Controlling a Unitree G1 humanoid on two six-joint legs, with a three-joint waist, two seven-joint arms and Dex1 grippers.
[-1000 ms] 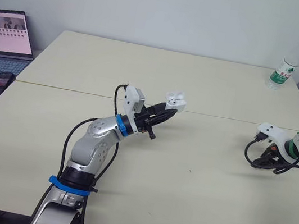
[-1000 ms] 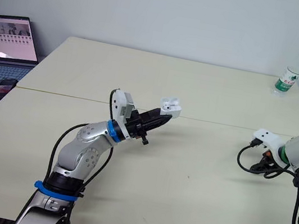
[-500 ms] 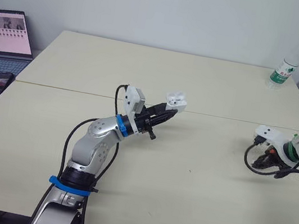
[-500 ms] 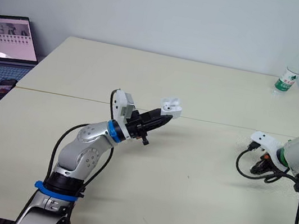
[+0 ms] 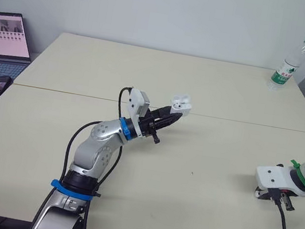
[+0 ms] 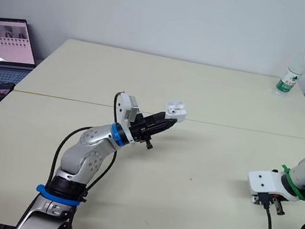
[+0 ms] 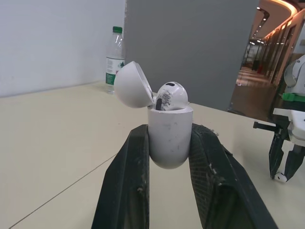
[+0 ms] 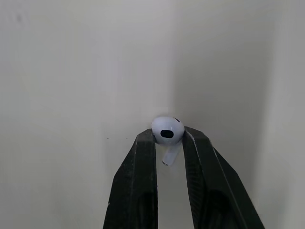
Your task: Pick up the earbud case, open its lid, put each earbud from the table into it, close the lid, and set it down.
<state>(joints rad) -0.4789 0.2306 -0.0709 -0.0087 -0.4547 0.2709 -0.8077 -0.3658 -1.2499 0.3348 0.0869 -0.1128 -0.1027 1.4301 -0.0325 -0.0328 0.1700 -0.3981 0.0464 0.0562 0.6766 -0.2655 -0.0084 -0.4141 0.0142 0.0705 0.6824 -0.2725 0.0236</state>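
right wrist view has the right hand (image 8: 169, 138) pinched around the loose earbud (image 8: 167, 130), stem hanging between its fingers. a second ago this hand was farther out; now it is at the near right edge of the desk (image 5: 204, 152), so the pickup looks made. mid-desk, the left hand (image 5: 167, 115) still clamps the earbud case (image 7: 170, 138), lid (image 7: 132, 86) open, seated earbud (image 7: 170, 95) inside. the carry across is what remains, i judge.

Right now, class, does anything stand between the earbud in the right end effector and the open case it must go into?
Nothing visible does. The right end effector grips the earbud; the left end effector holds the case with its lid open, and only bare table lies between them.
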